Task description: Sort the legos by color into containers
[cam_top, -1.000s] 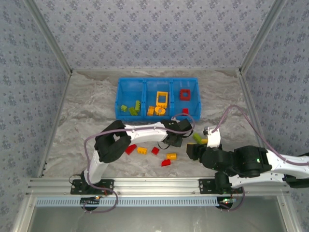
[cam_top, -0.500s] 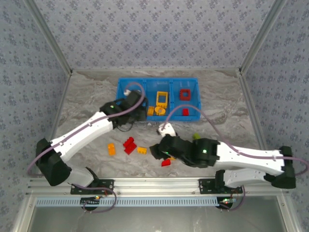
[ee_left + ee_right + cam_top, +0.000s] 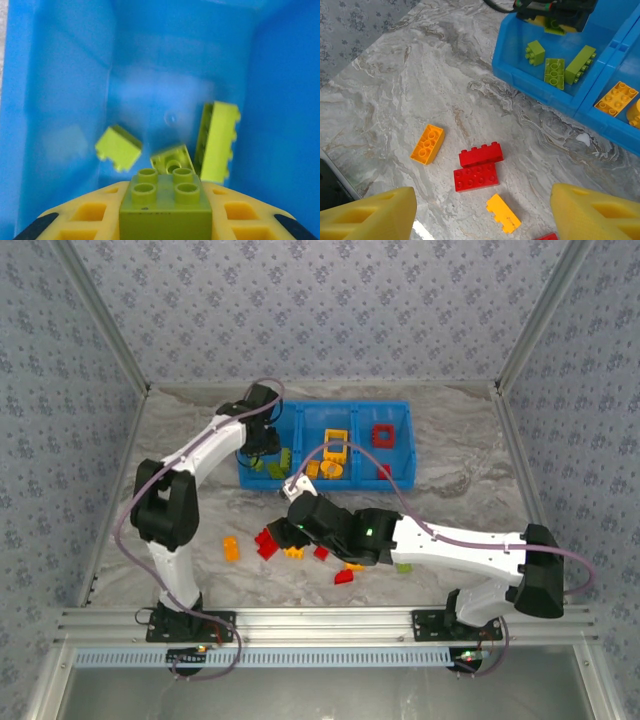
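My left gripper (image 3: 165,196) is shut on a lime green studded lego (image 3: 165,207) and hangs over the left compartment (image 3: 150,95) of the blue containers (image 3: 325,407). Three green legos (image 3: 216,140) lie on that compartment's floor. Yellow legos (image 3: 335,448) fill the middle compartment and red ones (image 3: 383,435) the right. My right gripper (image 3: 482,214) is open above the table, with two red legos (image 3: 477,167) and a yellow one (image 3: 503,213) below it and an orange one (image 3: 427,144) to their left. From above, my right gripper (image 3: 290,528) hovers over this cluster.
More loose legos lie on the marble table: red (image 3: 344,578), yellow (image 3: 354,565) and a green one (image 3: 403,567) beside my right forearm. The bin's near wall (image 3: 545,97) stands just beyond the cluster. Patterned walls enclose the table on three sides.
My left arm has swung from the table's middle to the bin's left compartment, carrying the green lego. My right arm has swept leftward across the table to above the red and yellow legos.
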`<control>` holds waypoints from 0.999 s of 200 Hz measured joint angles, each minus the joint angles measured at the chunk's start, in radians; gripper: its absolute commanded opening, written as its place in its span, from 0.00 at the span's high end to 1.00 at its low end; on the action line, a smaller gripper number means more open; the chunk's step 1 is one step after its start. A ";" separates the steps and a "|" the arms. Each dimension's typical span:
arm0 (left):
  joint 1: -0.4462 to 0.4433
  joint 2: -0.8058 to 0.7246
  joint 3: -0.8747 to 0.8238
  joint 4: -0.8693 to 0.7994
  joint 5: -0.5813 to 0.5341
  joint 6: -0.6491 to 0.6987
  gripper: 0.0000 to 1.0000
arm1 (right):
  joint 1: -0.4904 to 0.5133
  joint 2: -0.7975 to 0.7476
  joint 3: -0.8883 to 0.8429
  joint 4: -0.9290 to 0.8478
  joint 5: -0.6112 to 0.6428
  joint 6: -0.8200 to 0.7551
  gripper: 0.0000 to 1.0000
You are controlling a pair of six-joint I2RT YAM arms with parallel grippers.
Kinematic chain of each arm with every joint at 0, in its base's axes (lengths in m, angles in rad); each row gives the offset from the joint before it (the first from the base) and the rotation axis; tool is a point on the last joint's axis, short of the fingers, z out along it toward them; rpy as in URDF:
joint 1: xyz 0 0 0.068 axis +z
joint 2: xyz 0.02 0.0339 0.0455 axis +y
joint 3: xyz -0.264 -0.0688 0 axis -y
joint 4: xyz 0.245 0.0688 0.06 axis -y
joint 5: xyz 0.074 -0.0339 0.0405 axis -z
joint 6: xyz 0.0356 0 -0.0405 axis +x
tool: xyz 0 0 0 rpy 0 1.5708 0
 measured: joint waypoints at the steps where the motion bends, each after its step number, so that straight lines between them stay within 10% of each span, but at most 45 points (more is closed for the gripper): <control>1: 0.001 0.004 0.003 0.000 0.000 0.000 0.66 | 0.000 0.000 0.000 0.000 -0.001 0.000 0.27; 127: 0.012 0.203 0.120 -0.034 0.032 0.010 0.42 | -0.024 0.001 -0.020 0.024 -0.032 0.004 0.25; 200: -0.011 -0.191 0.015 -0.047 0.008 -0.022 0.36 | -0.029 0.159 0.025 -0.074 -0.107 -0.045 0.15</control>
